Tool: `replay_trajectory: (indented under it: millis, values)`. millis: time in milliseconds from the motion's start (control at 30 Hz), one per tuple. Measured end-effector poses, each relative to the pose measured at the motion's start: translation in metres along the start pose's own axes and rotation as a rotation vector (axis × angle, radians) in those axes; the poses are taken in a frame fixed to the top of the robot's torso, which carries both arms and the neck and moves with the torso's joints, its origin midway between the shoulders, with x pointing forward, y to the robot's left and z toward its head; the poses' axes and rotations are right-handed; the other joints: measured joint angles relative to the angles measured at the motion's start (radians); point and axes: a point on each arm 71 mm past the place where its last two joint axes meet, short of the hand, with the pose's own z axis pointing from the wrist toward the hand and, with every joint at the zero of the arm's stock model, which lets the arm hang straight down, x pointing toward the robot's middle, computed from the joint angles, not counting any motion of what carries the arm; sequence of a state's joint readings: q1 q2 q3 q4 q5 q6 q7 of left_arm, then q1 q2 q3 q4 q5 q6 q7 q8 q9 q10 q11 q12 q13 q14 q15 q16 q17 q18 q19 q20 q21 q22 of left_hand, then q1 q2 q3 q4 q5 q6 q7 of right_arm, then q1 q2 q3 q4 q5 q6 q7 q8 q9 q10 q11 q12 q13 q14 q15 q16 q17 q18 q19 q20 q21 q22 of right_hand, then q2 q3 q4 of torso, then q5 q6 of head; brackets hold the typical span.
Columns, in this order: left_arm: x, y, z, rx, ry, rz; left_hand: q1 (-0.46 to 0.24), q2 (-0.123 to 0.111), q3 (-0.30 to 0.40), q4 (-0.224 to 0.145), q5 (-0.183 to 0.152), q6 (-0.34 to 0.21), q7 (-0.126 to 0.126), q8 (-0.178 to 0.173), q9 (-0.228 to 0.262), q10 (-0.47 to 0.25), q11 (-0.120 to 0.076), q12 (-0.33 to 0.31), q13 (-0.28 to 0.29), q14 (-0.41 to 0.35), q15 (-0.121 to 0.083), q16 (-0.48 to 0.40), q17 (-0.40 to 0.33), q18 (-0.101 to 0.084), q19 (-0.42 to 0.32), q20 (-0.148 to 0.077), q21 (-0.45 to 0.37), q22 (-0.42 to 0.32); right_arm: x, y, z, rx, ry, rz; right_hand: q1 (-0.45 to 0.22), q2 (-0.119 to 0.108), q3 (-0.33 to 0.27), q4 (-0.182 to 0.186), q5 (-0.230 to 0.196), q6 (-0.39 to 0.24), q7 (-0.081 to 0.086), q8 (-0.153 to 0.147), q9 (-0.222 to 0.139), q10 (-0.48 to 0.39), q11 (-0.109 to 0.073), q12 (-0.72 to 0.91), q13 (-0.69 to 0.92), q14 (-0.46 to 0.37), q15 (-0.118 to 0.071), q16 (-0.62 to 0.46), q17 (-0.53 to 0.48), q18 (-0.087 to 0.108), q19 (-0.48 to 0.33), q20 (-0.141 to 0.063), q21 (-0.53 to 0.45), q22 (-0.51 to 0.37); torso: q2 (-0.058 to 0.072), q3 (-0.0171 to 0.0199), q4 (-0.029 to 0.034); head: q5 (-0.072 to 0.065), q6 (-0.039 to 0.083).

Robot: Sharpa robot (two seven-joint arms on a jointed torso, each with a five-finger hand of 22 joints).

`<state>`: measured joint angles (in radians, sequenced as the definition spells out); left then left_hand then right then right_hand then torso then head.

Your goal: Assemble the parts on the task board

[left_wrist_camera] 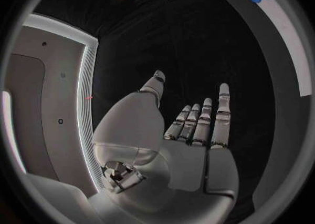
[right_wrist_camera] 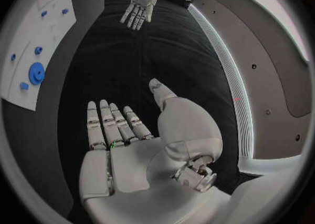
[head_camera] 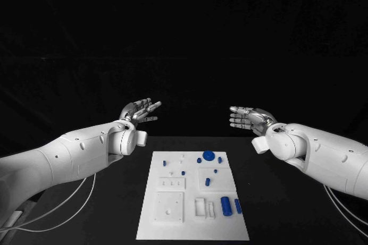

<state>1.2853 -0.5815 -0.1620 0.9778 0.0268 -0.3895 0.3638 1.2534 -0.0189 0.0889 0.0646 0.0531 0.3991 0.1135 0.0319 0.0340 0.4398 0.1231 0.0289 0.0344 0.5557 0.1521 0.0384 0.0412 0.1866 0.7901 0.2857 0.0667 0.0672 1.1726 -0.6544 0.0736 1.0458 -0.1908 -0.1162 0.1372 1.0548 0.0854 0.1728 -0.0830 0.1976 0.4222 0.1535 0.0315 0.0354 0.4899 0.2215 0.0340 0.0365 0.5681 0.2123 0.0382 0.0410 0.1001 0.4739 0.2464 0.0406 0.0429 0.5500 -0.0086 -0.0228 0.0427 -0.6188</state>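
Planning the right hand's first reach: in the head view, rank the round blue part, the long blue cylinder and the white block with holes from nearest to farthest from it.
From the right hand:
1. Round blue part, board's far end.
2. Long blue cylinder, near-right area.
3. White block with holes, near-left area.

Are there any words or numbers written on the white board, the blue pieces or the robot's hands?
No readable text: none.
The white board shows only holes and raised shapes, no letters or numbers.
The blue pieces, such as the round one and the long one, are plain.
The left hand and the right hand carry no label that can be read.
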Motion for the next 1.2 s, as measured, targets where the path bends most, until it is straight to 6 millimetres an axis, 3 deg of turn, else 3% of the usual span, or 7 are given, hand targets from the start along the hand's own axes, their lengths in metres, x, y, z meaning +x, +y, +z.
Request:
replay_trajectory:
  millis: [1200]
  values:
    - [-0.0012, 0.0003, -0.0002, -0.002, 0.002, -0.001, 0.005, -0.005, 0.008, 0.008, 0.0, 0.0, 0.0, 0.0, 0.0, 0.0, 0.0, 0.0, 0.0, 0.0, 0.0, 0.0, 0.0, 0.0, 0.0, 0.0, 0.0, 0.0, -0.0019, -0.0007, 0.0007, 0.002, -0.002, -0.001, 0.0, 0.0, 0.0, 0.0, 0.0, 0.0, 0.0, 0.0, 0.0, 0.0, 0.0, 0.0, 0.0, 0.0, 0.0, 0.0, 0.0, 0.0, 0.0, 0.0, 0.0, 0.0, 0.0, -0.0004, 0.0003, 0.004, -0.002]
